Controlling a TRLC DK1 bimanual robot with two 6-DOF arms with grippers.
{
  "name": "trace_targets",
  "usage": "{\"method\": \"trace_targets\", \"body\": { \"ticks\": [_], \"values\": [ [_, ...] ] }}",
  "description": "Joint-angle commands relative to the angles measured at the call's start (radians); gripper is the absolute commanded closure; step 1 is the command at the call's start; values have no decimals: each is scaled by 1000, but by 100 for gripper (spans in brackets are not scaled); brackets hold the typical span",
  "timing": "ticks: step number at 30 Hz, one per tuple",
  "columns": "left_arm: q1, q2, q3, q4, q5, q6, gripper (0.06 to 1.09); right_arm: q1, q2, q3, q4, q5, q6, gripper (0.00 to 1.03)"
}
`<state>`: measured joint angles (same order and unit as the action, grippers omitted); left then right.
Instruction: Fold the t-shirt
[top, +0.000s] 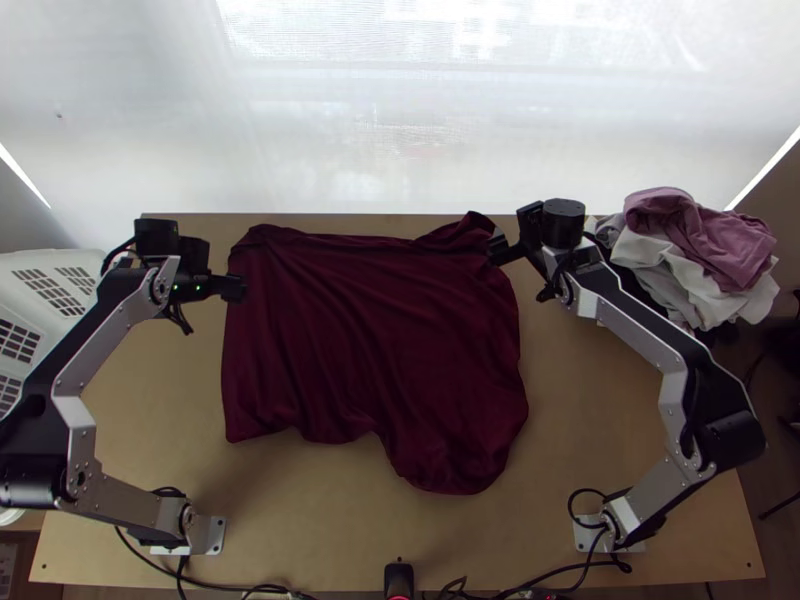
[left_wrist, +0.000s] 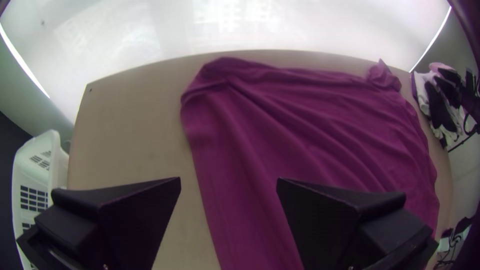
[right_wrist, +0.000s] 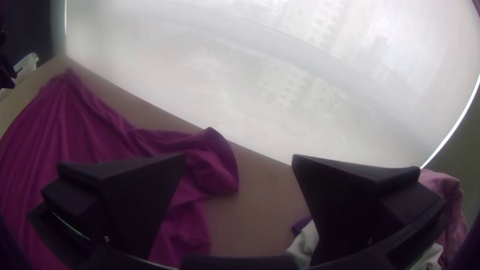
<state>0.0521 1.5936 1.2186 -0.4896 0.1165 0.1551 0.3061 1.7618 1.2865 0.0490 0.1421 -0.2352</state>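
A dark red t-shirt (top: 370, 340) lies spread on the table with soft wrinkles, its far right corner bunched and its near edge uneven. My left gripper (top: 232, 288) is over the shirt's left edge in the top view; in the left wrist view the left gripper (left_wrist: 229, 185) is open, with the shirt (left_wrist: 300, 140) beneath and beyond it. At the shirt's far right corner is my right gripper (top: 497, 250). The right wrist view has the right gripper (right_wrist: 239, 162) open, the shirt's bunched corner (right_wrist: 215, 165) beyond one finger and nothing held.
A pile of clothes (top: 700, 250) lies at the table's far right corner, close to the right arm. A white laundry basket (top: 40, 300) stands off the left side. Bare tabletop (top: 300, 500) shows in front of the shirt. Cables run along the near edge.
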Motion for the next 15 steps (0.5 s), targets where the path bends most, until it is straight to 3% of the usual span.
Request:
{"method": "trace_targets", "body": {
  "ticks": [1,5,15],
  "values": [
    [28,-291,-208,-264,23,58,15,33,-280,-171,-110,1,34,5],
    [42,-356,-261,-377,23,55,15,37,-397,-240,-196,1,53,5],
    [-5,-408,-456,-402,23,43,15,47,-530,-274,-327,-1,60,5]
  ]
}}
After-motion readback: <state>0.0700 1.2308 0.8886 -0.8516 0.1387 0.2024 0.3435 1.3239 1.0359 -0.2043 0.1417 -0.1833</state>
